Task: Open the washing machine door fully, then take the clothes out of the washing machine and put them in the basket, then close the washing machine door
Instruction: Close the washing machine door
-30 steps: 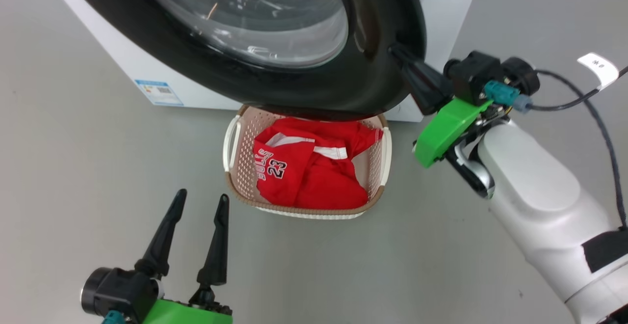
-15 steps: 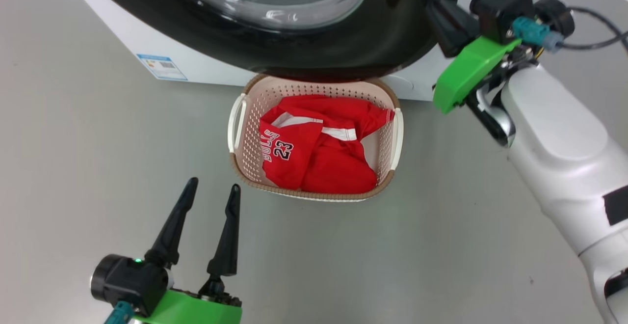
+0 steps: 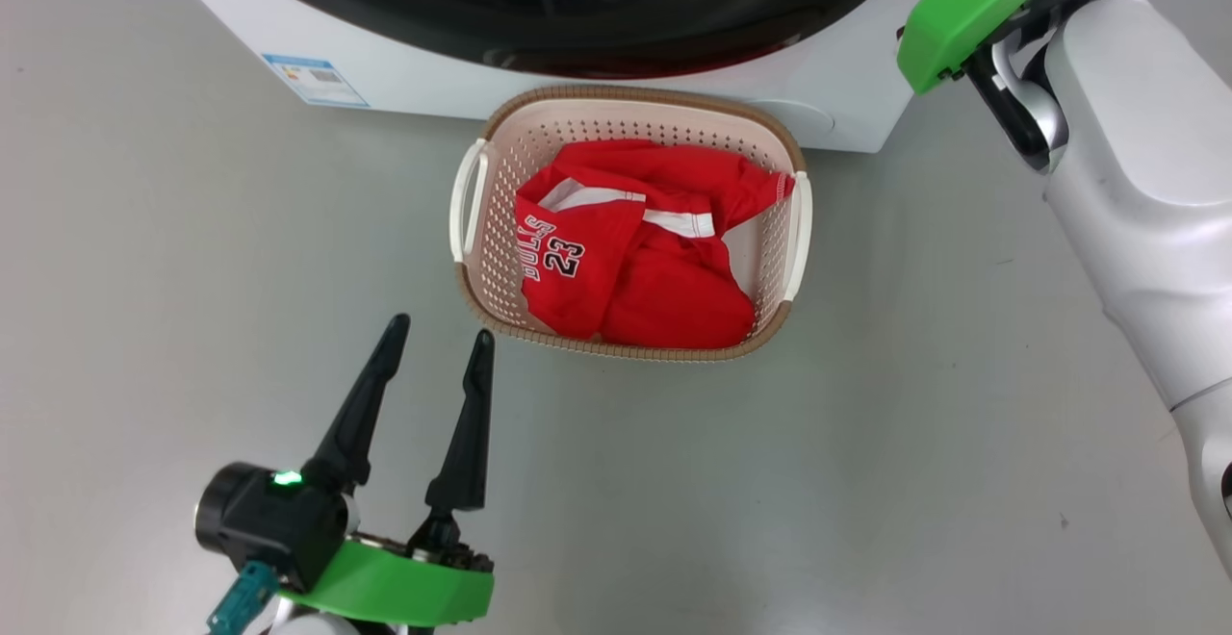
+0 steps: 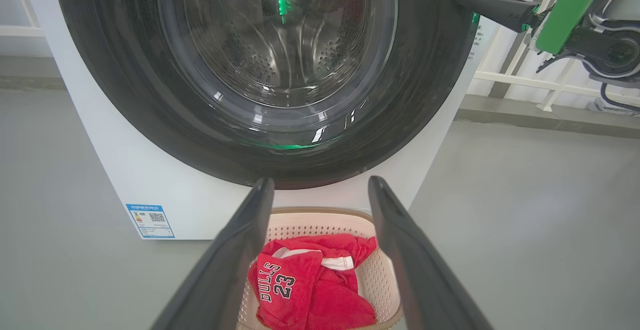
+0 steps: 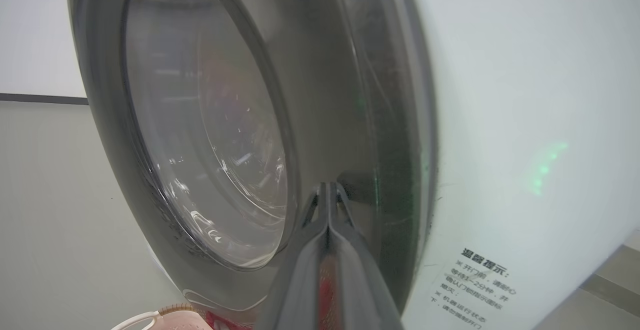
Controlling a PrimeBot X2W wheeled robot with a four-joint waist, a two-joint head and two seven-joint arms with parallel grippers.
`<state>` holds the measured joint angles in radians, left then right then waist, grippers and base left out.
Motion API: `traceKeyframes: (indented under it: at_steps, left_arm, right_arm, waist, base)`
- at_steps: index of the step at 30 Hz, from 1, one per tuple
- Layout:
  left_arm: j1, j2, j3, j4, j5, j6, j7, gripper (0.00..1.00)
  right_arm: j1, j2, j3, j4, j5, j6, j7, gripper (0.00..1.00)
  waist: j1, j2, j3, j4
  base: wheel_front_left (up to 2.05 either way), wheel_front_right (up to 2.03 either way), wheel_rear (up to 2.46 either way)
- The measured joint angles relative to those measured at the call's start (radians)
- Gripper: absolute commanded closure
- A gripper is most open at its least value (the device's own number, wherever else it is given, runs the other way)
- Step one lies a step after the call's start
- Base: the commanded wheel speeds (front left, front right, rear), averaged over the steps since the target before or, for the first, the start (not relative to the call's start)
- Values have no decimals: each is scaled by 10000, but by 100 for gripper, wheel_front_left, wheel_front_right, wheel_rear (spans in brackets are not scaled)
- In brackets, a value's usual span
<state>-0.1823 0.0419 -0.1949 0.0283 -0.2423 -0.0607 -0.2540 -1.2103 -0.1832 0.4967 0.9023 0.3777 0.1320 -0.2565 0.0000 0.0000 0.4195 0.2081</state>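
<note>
The red Bulls 23 jersey (image 3: 664,269) lies crumpled in the cream basket (image 3: 630,101), which stands on the floor (image 3: 192,279) tight against the white washing machine (image 3: 847,106). Above the basket, the black-rimmed glass door (image 4: 150,110) sits against the machine's front. The right fingers (image 5: 305,280), pressed together and empty, meet the door's rim up and right of the basket. The left fingers (image 3: 366,404) stand spread, empty, near the basket's front-left corner.

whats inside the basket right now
The basket holds the clothes: a crumpled red jersey with white trim and BULLS 23 lettering. It covers most of the basket's floor, so anything beneath it cannot be seen.
</note>
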Motion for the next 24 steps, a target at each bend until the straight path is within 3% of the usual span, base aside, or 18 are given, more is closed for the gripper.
traceKeyframes:
  at_steps: [12, 14, 15, 16, 17, 24]
  left_arm:
    - [-347, -8, -215, 159, 35, 29, 0, 0]
    - [-443, -8, -205, 194, 35, 29, 0, 0]
    - [-474, -8, -190, 201, 35, 29, 0, 0]
    - [-479, -10, -174, 221, 36, 27, 0, 0]
    - [-478, -10, -153, 251, 38, 27, 0, 0]
    - [-464, -12, 128, 339, 61, -13, 0, 0]
  right_arm:
    - [-90, 301, -261, 40, -821, 36, -2, 100]
    - [-66, 326, -157, -42, -819, 25, -2, 80]
    - [-38, 339, -61, -117, -817, 23, -2, 64]
    - [2, 364, 13, -234, -805, 23, -2, 5]
    - [61, 382, 36, -362, -761, 23, -2, 0]
    - [1434, 479, -121, -1363, -525, 23, -2, 0]
  waist:
    - [0, 0, 188, -111]
    - [0, 0, 129, -162]
    - [0, 0, 91, -191]
    - [0, 0, 46, -221]
    - [0, 0, -5, -256]
    - [0, 0, -457, -604]
  base:
    - [0, 0, 0]
    - [0, 0, 0]
    - [0, 0, 0]
    - [0, 0, 0]
    - [0, 0, 0]
    - [0, 0, 0]
